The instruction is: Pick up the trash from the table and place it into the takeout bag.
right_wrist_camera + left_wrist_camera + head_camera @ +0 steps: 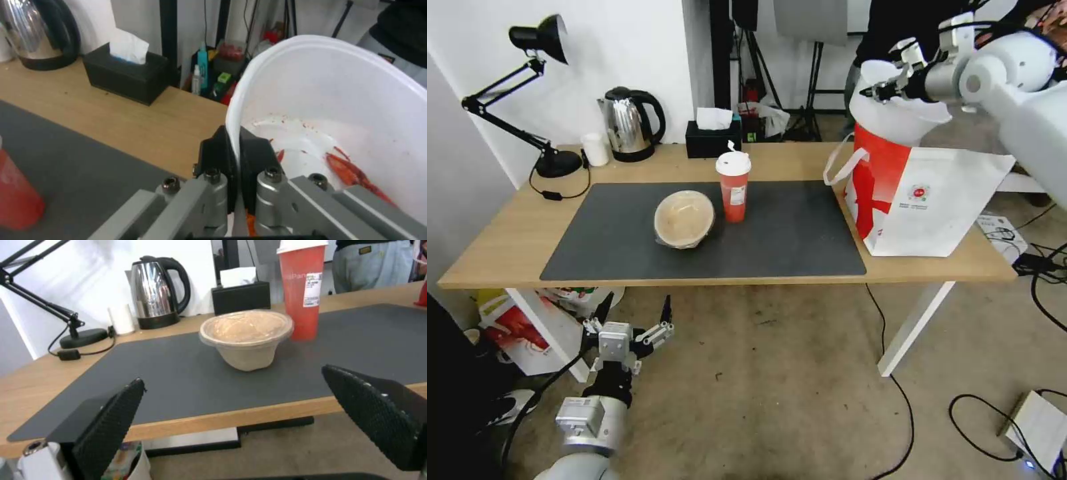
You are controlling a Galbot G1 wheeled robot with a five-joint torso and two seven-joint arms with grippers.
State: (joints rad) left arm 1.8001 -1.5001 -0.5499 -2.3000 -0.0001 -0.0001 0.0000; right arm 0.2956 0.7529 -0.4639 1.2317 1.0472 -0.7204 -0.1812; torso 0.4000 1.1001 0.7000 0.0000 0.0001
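My right gripper [886, 88] is shut on the rim of the wide white bowl [900, 115], holding it tilted with its lower part inside the open top of the takeout bag [934, 207] at the table's right end. In the right wrist view the fingers [251, 150] pinch the bowl [338, 100] rim, and red scraps [351, 171] lie inside. The tan lidded bowl [684, 219] and the red drink cup [734, 187] stand side by side on the dark mat [800, 233]. My left gripper [632, 319] is open in front of the table's front edge [494, 267], facing the tan bowl [247, 336] and cup [302, 290].
Along the back edge stand a black desk lamp [537, 40], a small white cup [595, 149], a kettle [630, 123] and a black tissue box [712, 139]. Boxes sit under the table's left end [527, 320]. Cables and a white device [1037, 427] lie on the floor at right.
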